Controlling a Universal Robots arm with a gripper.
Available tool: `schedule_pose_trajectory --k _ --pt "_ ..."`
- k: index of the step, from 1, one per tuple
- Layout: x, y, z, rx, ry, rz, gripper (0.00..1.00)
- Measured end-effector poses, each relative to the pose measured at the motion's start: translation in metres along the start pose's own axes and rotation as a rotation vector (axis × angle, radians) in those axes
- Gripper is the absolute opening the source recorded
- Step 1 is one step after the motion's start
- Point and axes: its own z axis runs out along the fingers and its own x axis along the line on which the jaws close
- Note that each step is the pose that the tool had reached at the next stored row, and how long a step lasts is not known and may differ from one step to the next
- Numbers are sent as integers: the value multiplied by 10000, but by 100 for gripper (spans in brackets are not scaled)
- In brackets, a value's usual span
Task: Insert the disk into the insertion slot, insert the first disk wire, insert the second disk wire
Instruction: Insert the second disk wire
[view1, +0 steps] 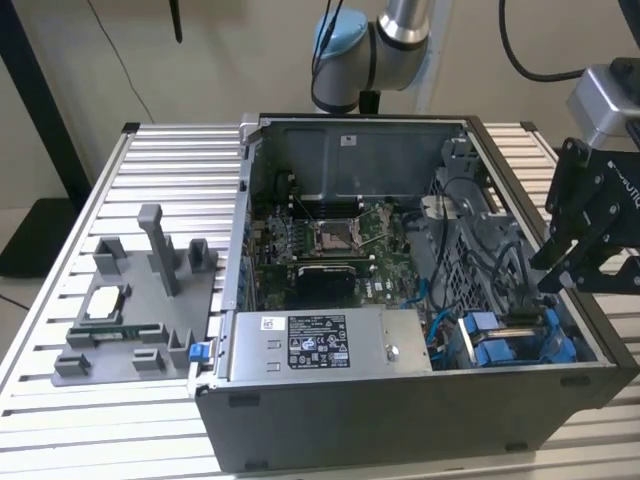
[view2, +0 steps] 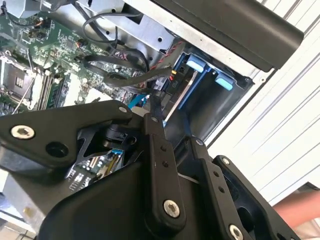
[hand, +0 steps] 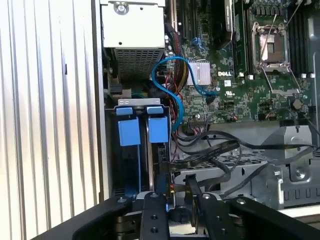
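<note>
Here the claw (view1: 548, 300) hangs over the insertion slot (hand: 142, 150), fingers (hand: 154, 220) nearly closed, holding nothing.

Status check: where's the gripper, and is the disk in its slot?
Gripper raised well above the drive cage. Blue disk frame seated in the slot. Black cables bunched below the fingertips.

Black claw (view1: 560, 275); bright blue frame tabs (hand: 136, 131) at the dark grey insertion slot (hand: 135, 165); green motherboard (view1: 330, 245); white ribbed bench (view1: 170, 180); grey power-supply box (view1: 330, 345) with black-and-white label.
</note>
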Motion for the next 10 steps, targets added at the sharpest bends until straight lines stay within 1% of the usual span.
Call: schedule_pose_trajectory --k 10 --pt "-1 0 -4 0 -1 2 100"
